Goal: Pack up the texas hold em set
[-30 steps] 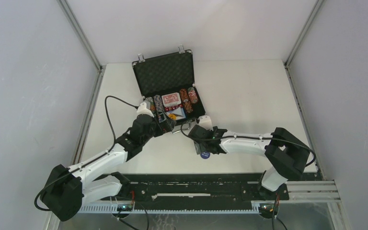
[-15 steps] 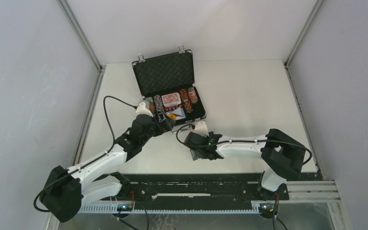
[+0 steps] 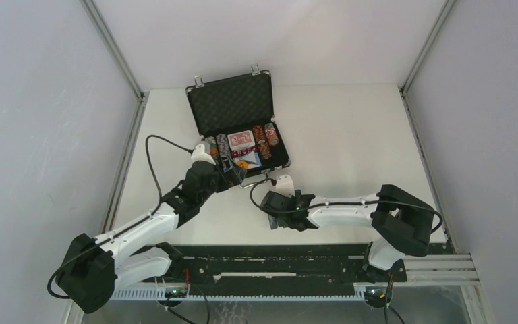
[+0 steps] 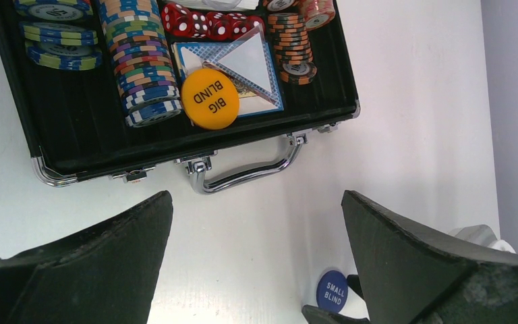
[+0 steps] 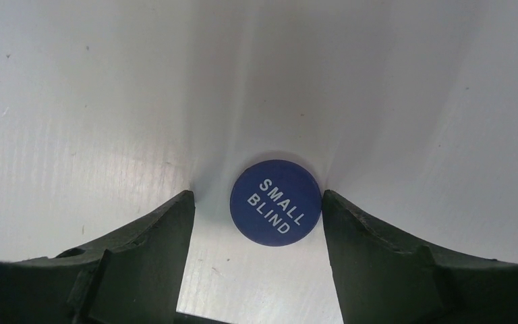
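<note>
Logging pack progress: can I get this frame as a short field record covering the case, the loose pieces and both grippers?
case: small black briefcase with silver trim, lid open, on white table
inside case: striped poker chip rows; red dice; orange round BIG BLIND disc lying on blue card deck
outside case: blue round SMALL BLIND disc, flat on table
left gripper: open, empty, in front of silver handle
right gripper: open, fingers either side of blue disc, not closed on it

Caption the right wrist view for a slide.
Right gripper, jaws open, flanks the round blue SMALL BLIND disc on the white table.
</note>
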`<state>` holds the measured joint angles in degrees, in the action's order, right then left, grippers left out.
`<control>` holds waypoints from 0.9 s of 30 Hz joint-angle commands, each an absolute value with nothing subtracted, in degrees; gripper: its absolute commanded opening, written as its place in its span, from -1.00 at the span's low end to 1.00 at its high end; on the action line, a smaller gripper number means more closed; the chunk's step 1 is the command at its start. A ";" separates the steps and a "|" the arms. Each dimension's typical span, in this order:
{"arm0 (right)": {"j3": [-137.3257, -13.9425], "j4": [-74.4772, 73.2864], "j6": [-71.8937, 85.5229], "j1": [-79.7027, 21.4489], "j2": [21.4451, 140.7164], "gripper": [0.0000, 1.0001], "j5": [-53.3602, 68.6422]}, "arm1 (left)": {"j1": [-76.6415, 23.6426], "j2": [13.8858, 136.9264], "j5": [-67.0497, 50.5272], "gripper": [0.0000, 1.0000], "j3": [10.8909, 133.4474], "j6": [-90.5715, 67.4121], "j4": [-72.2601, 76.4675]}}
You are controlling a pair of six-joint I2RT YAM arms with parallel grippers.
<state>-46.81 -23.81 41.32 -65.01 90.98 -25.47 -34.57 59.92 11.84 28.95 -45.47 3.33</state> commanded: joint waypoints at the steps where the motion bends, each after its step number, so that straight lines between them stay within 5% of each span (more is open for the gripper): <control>1: -45.31 -25.48 41.40 -66.75 90.17 0.53 -23.91 | -34.37 59.28 12.71 1.00 29.18 -44.47 4.49; 19: -45.01 -28.14 42.63 -67.76 89.97 0.10 -25.21 | -34.42 59.33 12.78 1.00 29.27 -44.47 4.48; 27: -45.80 -27.92 42.16 -66.75 89.06 0.08 -25.57 | -34.37 59.24 12.93 1.00 29.31 -44.47 4.49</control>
